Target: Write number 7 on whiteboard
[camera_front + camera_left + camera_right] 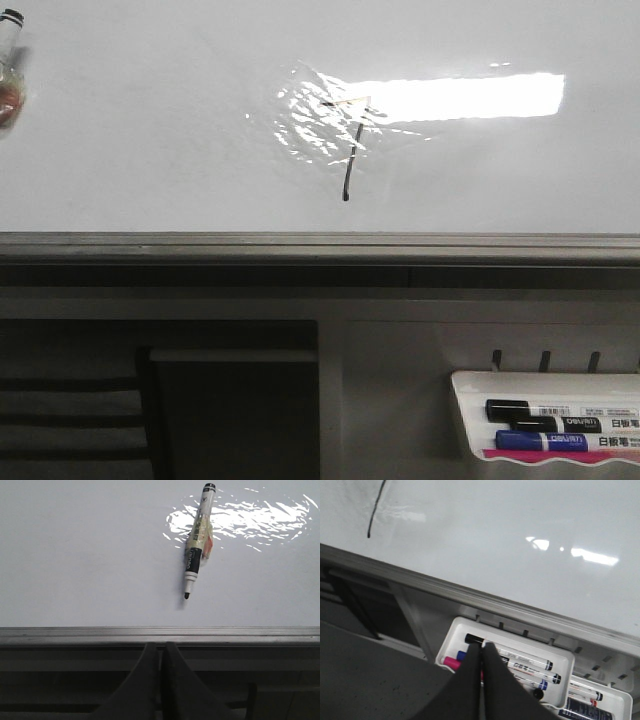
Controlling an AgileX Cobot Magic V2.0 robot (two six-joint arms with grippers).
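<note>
The whiteboard [150, 130] fills the upper front view, with a bright reflection and a wrinkled shiny patch. The number 7 [352, 160] is drawn on it in thin dark line, its top stroke inside the wrinkled patch; the end of its downstroke shows in the right wrist view [375, 510]. An uncapped black marker [197, 540] lies on the board, tip toward the rail, and its end shows at the front view's far left [8, 70]. My left gripper [160, 646] is shut and empty, below the grey rail [160, 634]. My right gripper [481, 646] is shut, in front of the marker tray.
A small white tray [465, 400] hangs below the rail at the right, holding black and blue markers [540, 425]. In the right wrist view it [520, 642] holds several markers [525, 660], with a second tray [600, 700] beside it. A dark panel [230, 410] sits under the board.
</note>
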